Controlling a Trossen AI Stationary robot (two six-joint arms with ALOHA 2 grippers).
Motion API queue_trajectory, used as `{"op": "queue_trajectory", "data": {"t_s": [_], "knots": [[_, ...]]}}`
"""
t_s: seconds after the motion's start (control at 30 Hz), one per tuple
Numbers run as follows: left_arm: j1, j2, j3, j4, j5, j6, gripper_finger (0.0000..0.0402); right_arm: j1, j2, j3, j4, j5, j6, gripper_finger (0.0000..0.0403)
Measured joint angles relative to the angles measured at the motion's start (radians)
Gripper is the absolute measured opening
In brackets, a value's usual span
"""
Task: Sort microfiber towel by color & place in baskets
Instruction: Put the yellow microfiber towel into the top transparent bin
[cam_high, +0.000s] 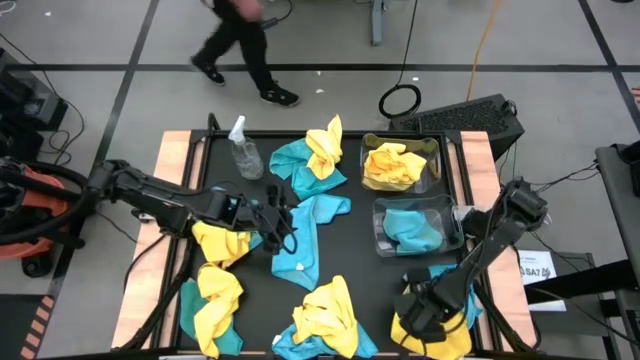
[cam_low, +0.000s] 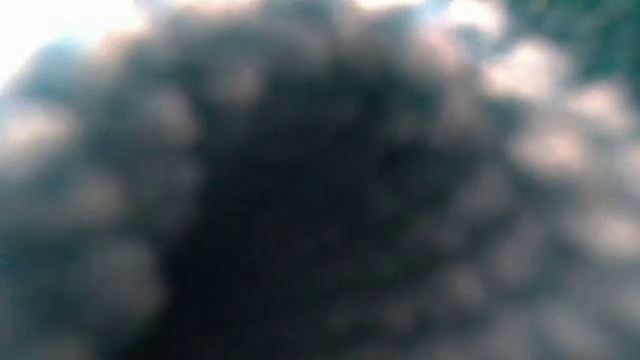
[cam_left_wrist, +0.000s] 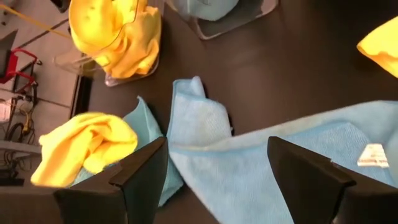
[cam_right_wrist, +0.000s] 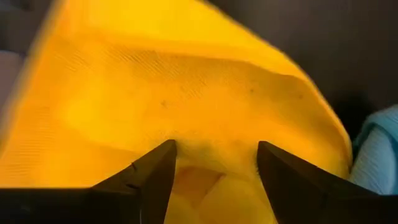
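Near the middle of the dark desk (cam_high: 340, 255), the left gripper (cam_left_wrist: 217, 165) hangs with its jaws open over a long blue towel (cam_high: 305, 245) spread flat – the cloth lies well below the jaws and is not pinched. At the desk's front right corner, the right gripper (cam_right_wrist: 214, 163) sits low over a yellow towel (cam_right_wrist: 186, 99), its jaws apart and pressed at the fabric – whether they grip it I cannot tell. Two clear baskets stand by the right edge: the far basket (cam_high: 432, 175) holds a yellow cloth, the near basket (cam_high: 380, 215) a blue one. More yellow and blue towels lie scattered in heaps across the desk. A spray bottle (cam_high: 245, 150) stands near the back left. A person (cam_high: 240, 45) walks on the floor beyond the desk.
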Motion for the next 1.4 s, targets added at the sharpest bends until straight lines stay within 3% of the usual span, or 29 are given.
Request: {"op": "queue_trajectory", "data": {"t_s": [0.23,0.33,0.5,1.0,1.13,1.4], "knots": [[0.000,0.070,0.000,0.045,0.047,-0.007,0.0280,0.034,0.125,0.006,0.009,0.028,0.001,0.0199],[-0.001,0.087,0.000,0.045,0.058,-0.035,0.0280,0.039,0.142,0.005,0.039,0.027,-0.023,0.0147],[-0.002,0.094,0.000,0.045,0.095,-0.075,0.0280,0.039,0.117,0.027,0.059,0.072,-0.035,0.0019],[-0.003,0.094,0.000,0.220,0.259,-0.079,0.0280,0.030,-0.136,0.307,-0.174,0.490,-0.054,0.0003],[-0.003,0.094,0.000,0.222,0.267,-0.080,0.0280,0.034,-0.200,0.366,-0.151,0.569,-0.108,0.0002],[-0.003,0.094,0.000,0.221,0.267,-0.080,0.0280,0.039,-0.323,0.374,0.130,0.691,-0.395,0.0001]]}}
